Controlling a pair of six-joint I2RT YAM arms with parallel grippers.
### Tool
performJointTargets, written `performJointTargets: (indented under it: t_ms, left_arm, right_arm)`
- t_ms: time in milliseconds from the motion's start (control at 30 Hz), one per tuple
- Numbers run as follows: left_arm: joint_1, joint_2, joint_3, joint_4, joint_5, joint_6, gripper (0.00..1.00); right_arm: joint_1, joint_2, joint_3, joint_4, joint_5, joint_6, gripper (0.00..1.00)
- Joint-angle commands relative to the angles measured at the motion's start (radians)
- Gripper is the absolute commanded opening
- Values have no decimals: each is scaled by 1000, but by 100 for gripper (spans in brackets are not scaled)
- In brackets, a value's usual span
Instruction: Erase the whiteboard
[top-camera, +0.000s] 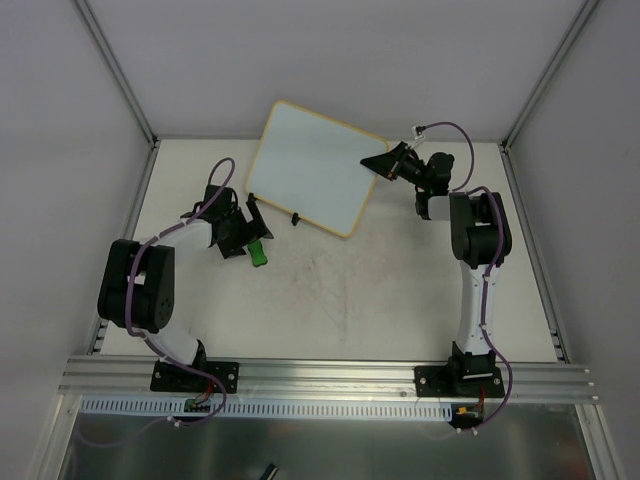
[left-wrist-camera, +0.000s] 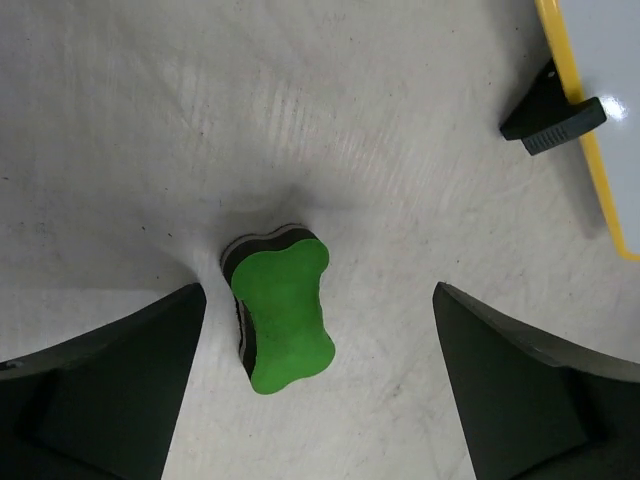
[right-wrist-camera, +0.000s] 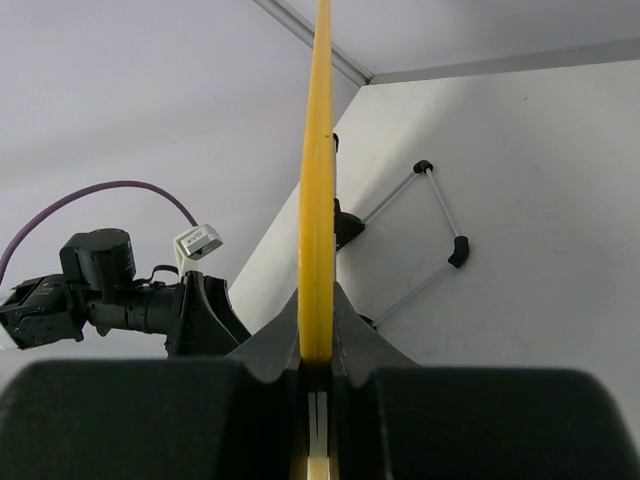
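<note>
— Whiteboard (top-camera: 312, 168), where is it now?

— You have it at the far middle of the table (top-camera: 400, 290), tilted up. Your right gripper (top-camera: 380, 163) is pinching its right edge. I think you hold it so because then it cannot slide when something rubs on it.

— And the left side?

— Your left gripper (left-wrist-camera: 318, 298) hangs over the eraser (left-wrist-camera: 283, 318) with the fingers spread wide, one on each side, not touching it. The eraser lies flat on the table, near the lower left corner of the whiteboard. In my judgement you are placed to pick it up, so the wiping is not yet begun.

— Which view tells that?

— The top camera gives you the whole arrangement, but the gap between fingers and eraser is too small to read there. The left wrist camera shows this gap clearly, and also one black clip foot (left-wrist-camera: 553, 118) on the yellow frame. The right wrist camera gives what the others hide: the frame edge (right-wrist-camera: 317, 180) sits straight between the closed jaws. Whether any writing is on the whiteboard, I cannot tell. From above its face looks blank.
</note>
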Motion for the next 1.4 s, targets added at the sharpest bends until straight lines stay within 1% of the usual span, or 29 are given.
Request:
performJointTargets:
  t_ms: [0, 233, 433, 767, 1000, 1367]
  left_arm:
    - [-1, -12, -30, -37, -7, 45, 99]
    - [-1, -153, -70, -37, 0, 48, 99]
    - [-1, -227, -84, -57, -18, 59, 99]
    - [-1, -218, -90, -62, -26, 64, 99]
    - [-1, -209, -88, -60, -32, 68, 99]
    - [1, -213, -94, -60, -41, 81, 99]
  right_arm:
    - [17, -69, 38, 209, -17, 38, 0]
    - [17, -73, 70, 181, 7, 37, 0]
    - [27, -78, 98, 143, 41, 16, 0]
    - [46, -82, 138, 77, 124, -38, 0]
    - [83, -59, 200, 2, 119, -80, 0]
    - [117, -19, 248, -32, 129, -96, 0]
